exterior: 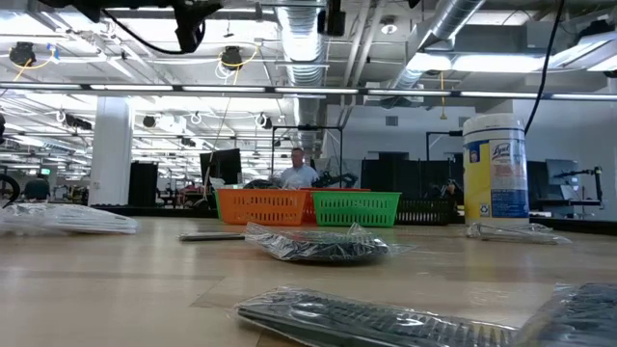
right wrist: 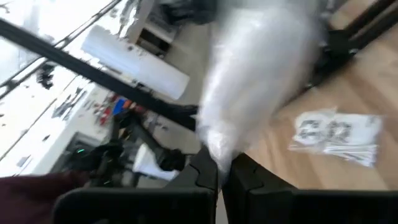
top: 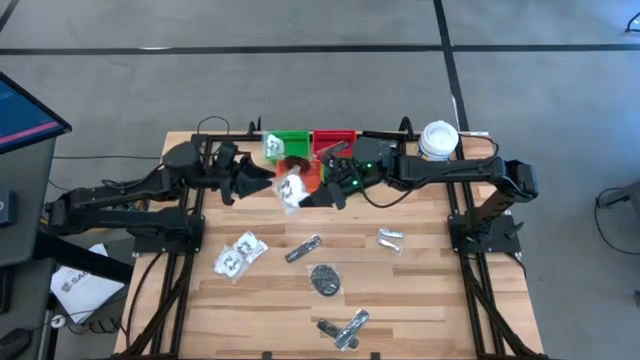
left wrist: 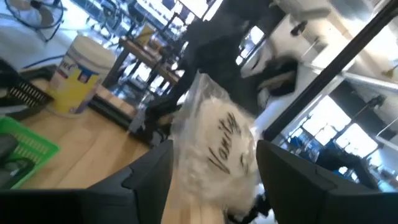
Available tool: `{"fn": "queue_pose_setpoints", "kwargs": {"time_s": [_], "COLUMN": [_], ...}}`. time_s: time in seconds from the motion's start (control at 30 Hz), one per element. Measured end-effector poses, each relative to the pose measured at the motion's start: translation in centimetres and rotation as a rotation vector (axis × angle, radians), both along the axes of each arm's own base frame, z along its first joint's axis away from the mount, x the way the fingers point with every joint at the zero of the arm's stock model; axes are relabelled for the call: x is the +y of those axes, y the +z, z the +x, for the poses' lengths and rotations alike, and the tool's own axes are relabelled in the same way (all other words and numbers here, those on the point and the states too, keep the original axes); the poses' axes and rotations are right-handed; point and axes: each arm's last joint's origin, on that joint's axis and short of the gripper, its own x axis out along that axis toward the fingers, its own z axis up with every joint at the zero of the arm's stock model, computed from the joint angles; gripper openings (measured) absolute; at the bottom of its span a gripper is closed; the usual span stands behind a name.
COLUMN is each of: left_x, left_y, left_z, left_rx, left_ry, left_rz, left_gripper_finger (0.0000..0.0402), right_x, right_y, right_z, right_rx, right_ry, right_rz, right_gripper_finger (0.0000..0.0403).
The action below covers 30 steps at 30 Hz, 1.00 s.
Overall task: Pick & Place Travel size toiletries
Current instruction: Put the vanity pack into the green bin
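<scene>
A clear packet with white contents [top: 292, 188], printed "Vanity" [left wrist: 217, 143], hangs in the air between my two grippers, near the far trays. My right gripper [right wrist: 221, 177] reaches in from the table's right and is shut on it. My left gripper [left wrist: 214, 186] comes from the left and is open, the packet just beyond its fingertips. More toiletries lie flat on the wood: two white-filled packets [top: 240, 255], a slim dark item [top: 303, 248], a dark oval [top: 325, 280], a silvery sachet [top: 388, 237] and dark pieces [top: 345, 330] near the front edge. My right gripper pinches one end of the packet [right wrist: 219, 152] between its two shut fingers, coming nearly level from the table's right. The rest of the packet sticks out past the fingertips toward my left gripper, lifted clear of the table.
A green tray [top: 290, 143], a red tray [top: 333, 140] and an orange tray [top: 305, 170] stand at the far edge under the grippers. A tall white canister [top: 437, 140] stands at the far right. A monitor [top: 25, 115] is off the table's left.
</scene>
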Motion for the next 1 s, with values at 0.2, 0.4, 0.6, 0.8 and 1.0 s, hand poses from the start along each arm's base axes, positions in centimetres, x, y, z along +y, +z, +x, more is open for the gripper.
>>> {"fn": "queue_pose_setpoints", "kwargs": {"time_s": [0.2,0.4,0.6,0.8,1.0], "left_x": [0.2,0.5,1.0,1.8,1.7], "left_y": [-0.5,-1.0,-1.8,-1.5,-2.8], "left_z": [-0.1,0.5,3.3,5.8,7.5], "left_rx": [0.046,0.087,0.060,-0.132,-0.136], "left_ry": [-0.056,-0.149,-0.328,-0.411,-0.468], "left_rz": [0.001,-0.133,-0.228,-0.271,-0.323], "left_gripper_finger": [0.0239,0.0244,0.0244,0.0251,0.0249], "right_x": [0.2,0.1,0.7,1.1,1.1], "right_y": [1.6,3.2,3.5,3.3,4.0], "right_z": [-1.3,-2.7,-2.7,-2.4,-2.4], "right_rx": [-0.032,-0.081,-0.112,-0.126,-0.191], "right_ry": [0.062,0.141,0.240,0.249,0.241], "right_rz": [0.013,0.019,0.031,0.022,0.009], "right_gripper_finger": [0.0000,0.0000,0.0000,0.0000,0.0000]}}
